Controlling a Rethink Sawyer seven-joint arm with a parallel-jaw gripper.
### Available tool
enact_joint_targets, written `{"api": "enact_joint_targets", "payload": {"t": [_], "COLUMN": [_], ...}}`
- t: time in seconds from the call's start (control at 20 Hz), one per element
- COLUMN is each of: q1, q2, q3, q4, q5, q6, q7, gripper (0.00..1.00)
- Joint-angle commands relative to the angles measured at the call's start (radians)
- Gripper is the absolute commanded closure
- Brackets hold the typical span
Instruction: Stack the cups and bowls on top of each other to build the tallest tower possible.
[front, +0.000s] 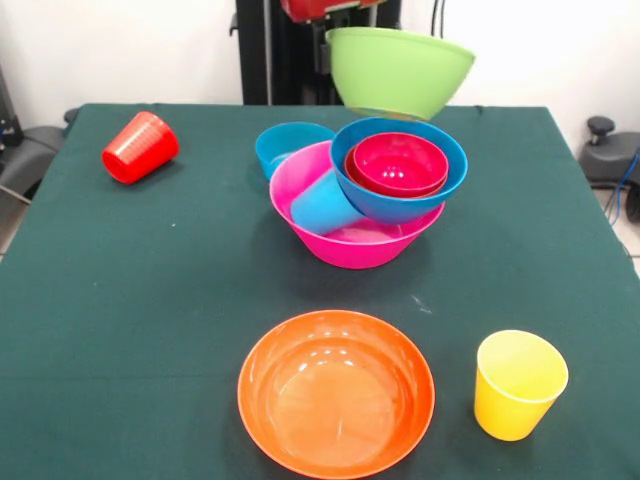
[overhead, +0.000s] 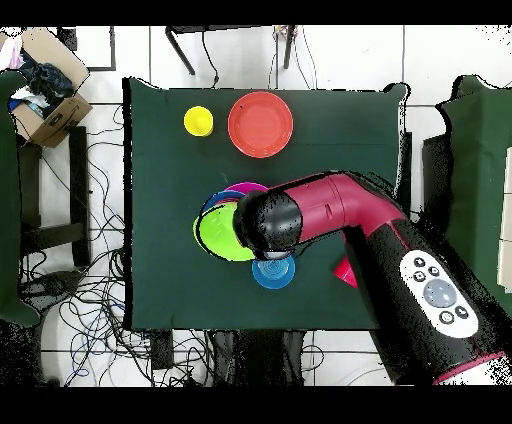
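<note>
The large green bowl (front: 400, 70) hangs in the air, tilted, above and behind the tower. My gripper (front: 327, 42) is shut on its left rim and is partly in view, cut off by the top edge of the front view. The tower's base is the large pink bowl (front: 355, 245). Inside it a light blue cup (front: 325, 205) lies on its side, and a large blue bowl (front: 400, 200) leans tilted. That blue bowl holds a small red bowl (front: 352, 172) with a small pink bowl (front: 400, 163) nested in it. From overhead, the green bowl (overhead: 222, 235) covers most of the tower.
A small blue bowl (front: 290, 145) sits just behind the pink one. A red cup (front: 140, 147) lies on its side at the far left. The large orange bowl (front: 335, 405) and the upright yellow cup (front: 518, 385) stand near the front edge of the green table (front: 120, 300).
</note>
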Motion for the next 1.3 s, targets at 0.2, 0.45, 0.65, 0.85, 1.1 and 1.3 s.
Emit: {"api": "enact_joint_targets", "payload": {"t": [0.2, 0.45, 0.65, 0.85, 1.1, 1.3], "q1": [0.077, 0.123, 0.136, 0.134, 0.119, 0.106], "q2": [0.181, 0.264, 0.295, 0.310, 0.306, 0.295], "q3": [-0.014, -0.067, -0.077, -0.086, -0.086, -0.085], "q4": [-0.065, -0.137, -0.168, -0.180, -0.182, -0.181], "q5": [-0.132, -0.162, -0.177, -0.198, -0.205, -0.198], "q6": [0.095, 0.140, 0.136, 0.128, 0.145, 0.165], "q7": [-0.269, -0.223, -0.219, -0.214, -0.219, -0.217], "gripper": [1.00, 1.00, 1.00, 1.00, 1.00, 1.00]}}
